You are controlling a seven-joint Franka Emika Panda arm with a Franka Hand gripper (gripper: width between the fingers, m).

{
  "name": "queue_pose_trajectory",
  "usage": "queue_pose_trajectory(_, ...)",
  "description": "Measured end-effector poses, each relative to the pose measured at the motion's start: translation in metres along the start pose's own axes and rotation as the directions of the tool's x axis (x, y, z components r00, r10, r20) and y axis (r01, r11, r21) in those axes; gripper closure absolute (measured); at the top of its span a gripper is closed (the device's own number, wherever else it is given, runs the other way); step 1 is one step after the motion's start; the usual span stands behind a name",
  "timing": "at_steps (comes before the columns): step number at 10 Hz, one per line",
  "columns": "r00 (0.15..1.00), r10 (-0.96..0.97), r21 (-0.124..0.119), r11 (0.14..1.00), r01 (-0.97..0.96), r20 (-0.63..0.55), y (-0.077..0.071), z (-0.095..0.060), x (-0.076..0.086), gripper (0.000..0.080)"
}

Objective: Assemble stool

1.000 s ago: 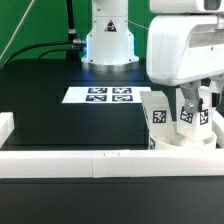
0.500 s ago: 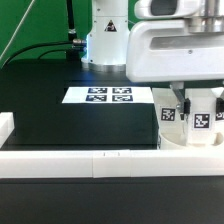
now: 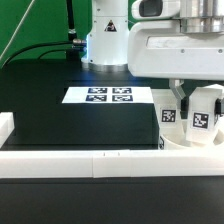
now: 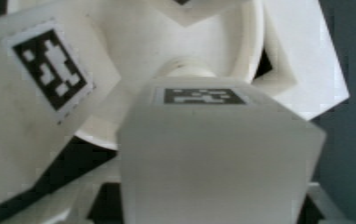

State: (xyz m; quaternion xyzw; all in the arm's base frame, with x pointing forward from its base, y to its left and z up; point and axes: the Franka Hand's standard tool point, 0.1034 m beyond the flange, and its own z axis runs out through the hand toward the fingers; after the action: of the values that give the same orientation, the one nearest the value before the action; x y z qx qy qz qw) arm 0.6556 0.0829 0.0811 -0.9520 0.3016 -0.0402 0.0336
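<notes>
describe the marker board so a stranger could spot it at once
Start at the robot base at the back of the black table. Just in front of it lies the marker board, a thin flat white sheet. Unlike the chunky legs at the exterior view's right, it lies flat and bears four tags.

The gripper (image 3: 186,100) hides its fingertips behind the tagged legs (image 3: 203,118) (jaw state unreadable) — the seat (image 3: 190,140) runs off-frame.

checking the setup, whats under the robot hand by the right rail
Under the gripper are white tagged stool legs standing on the round seat in the exterior view's right corner. The hand covers the legs' tops; whether the fingers grip one cannot be seen.
</notes>
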Motion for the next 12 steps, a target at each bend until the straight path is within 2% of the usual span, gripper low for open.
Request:
queue_pose_trajectory(2,0.963,0.268,0.002,0.963,-0.268,-0.01,0.003,0.0,-0.002,0.0463)
queue_pose_trajectory(3,0.916,0.402,0.021,0.916,-0.402,-0.005,0.006,0.0,-0.003,0.0463)
queue_pose_trajectory(4,0.818,0.575,0.037,0.817,-0.575,0.016,0.009,0.0,-0.004,0.0463)
queue_pose_trajectory(6,0.587,0.807,0.037,0.586,-0.809,0.057,0.009,0.001,-0.009,0.0463)
queue_pose_trajectory(7,0.5,0.864,0.039,0.499,-0.866,0.063,0.006,0.002,-0.013,0.0463)
queue_pose_trajectory(8,0.481,0.874,0.037,0.479,-0.877,0.066,0.005,0.002,-0.014,0.0463)
queue_pose_trajectory(9,0.408,0.91,0.03,0.407,-0.913,0.073,0.002,0.003,-0.016,0.0463)
queue_pose_trajectory(10,0.38,0.922,0.027,0.379,-0.925,0.074,0.001,0.003,-0.018,0.0463)
queue_pose_trajectory(11,0.387,0.919,0.028,0.386,-0.922,0.073,0.001,0.003,-0.017,0.0463)
queue_pose_trajectory(12,0.413,0.908,0.029,0.412,-0.911,0.072,0.001,0.003,-0.018,0.034)
